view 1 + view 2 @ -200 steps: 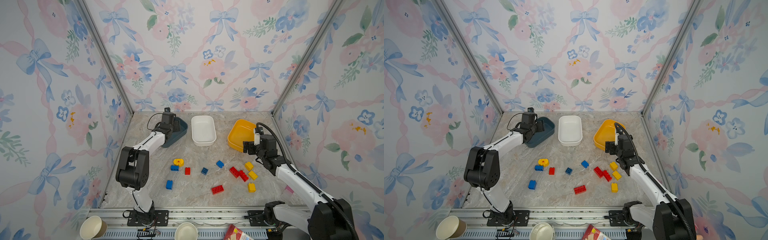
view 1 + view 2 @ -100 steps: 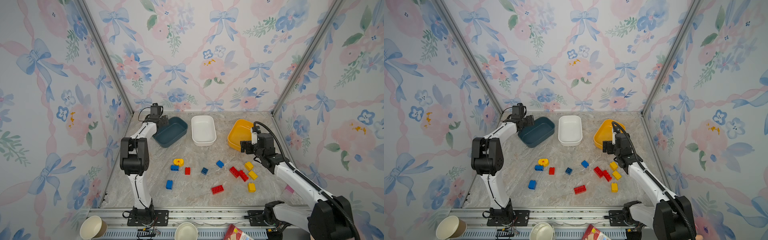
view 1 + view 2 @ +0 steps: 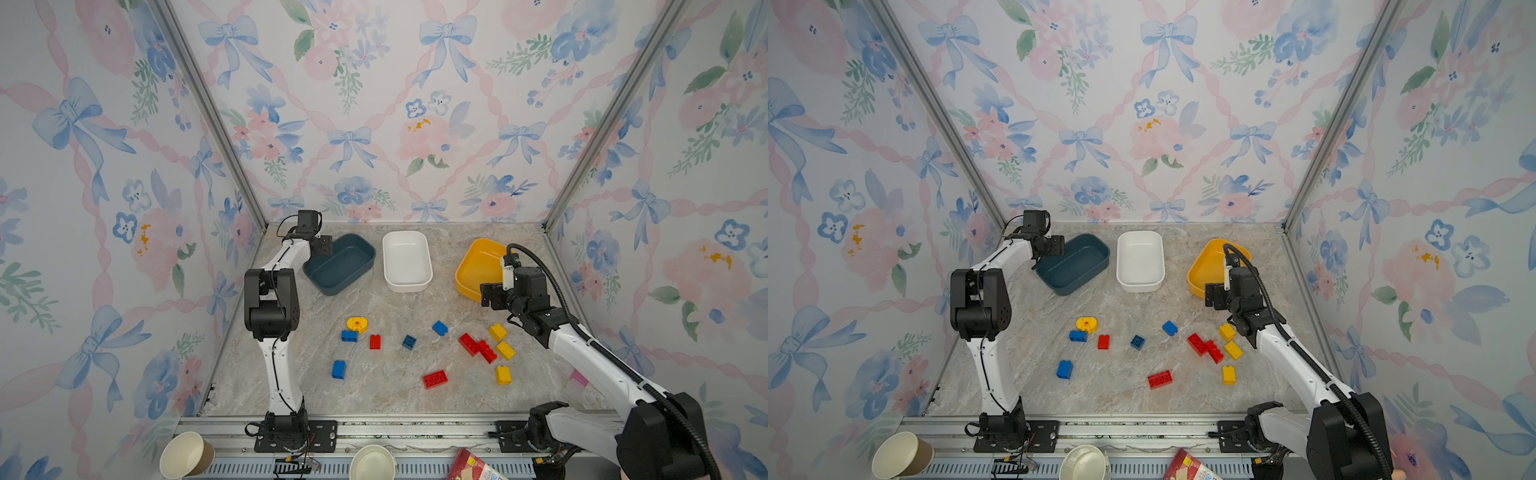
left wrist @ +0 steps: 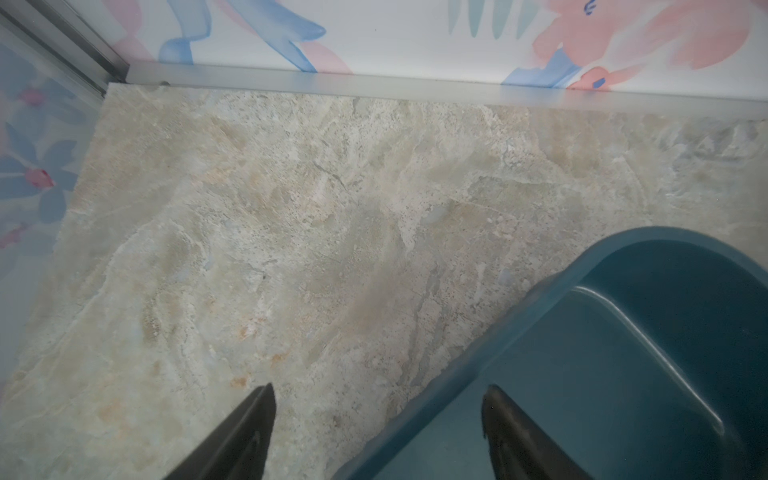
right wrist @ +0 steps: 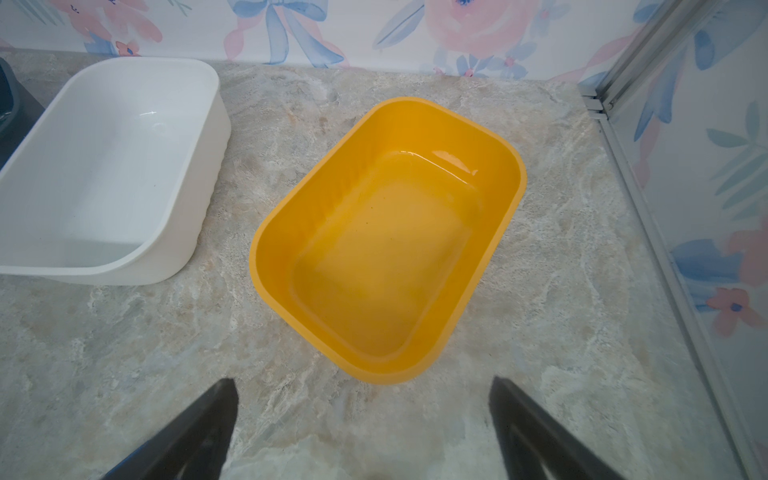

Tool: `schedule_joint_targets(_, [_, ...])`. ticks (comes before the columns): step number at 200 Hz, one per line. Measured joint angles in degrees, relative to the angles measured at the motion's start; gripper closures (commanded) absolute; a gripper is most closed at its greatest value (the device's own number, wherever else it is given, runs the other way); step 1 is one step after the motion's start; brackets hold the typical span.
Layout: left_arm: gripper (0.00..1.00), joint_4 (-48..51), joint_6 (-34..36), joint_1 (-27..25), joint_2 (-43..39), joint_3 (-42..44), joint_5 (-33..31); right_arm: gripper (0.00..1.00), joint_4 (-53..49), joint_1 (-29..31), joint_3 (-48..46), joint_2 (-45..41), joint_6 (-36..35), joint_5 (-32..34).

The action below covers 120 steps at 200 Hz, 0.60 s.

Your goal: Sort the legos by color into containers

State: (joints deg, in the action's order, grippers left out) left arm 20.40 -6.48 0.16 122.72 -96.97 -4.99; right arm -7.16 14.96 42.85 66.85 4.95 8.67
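Left gripper [image 4: 378, 395] has its jaws well apart, straddling the far-left rim of the dark blue tub [image 3: 340, 268]. One finger is over the tub's inside and the other over the marble table [image 3: 386, 395], and nothing is clamped. Right gripper [image 5: 362, 380] is spread wide and empty, just on the near side of the yellow tub [image 3: 478, 266] at far right. The white tub [image 3: 407, 262] sits between the other two, and all three are empty. The legos [image 3: 434, 379] lie loose on the near half of the table. A rounded yellow piece [image 3: 357, 323] touches a blue brick [image 3: 349, 336] at left. Red and yellow bricks cluster at right, near the right arm.
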Motion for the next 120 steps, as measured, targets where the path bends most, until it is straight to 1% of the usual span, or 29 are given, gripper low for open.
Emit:
schedule_joint_targets(72, [0.28, 3.6, 0.5, 0.0, 0.1, 0.5, 4.9, 0.03, 0.1, 0.5, 0.4, 1.0, 0.0, 0.0])
schedule_joint_targets(120, [0.35, 4.7, 0.2, 0.0, -0.5, 6.0, 7.1, 0.03, 0.2, 0.5, 0.4, 1.0, 0.0, 0.2])
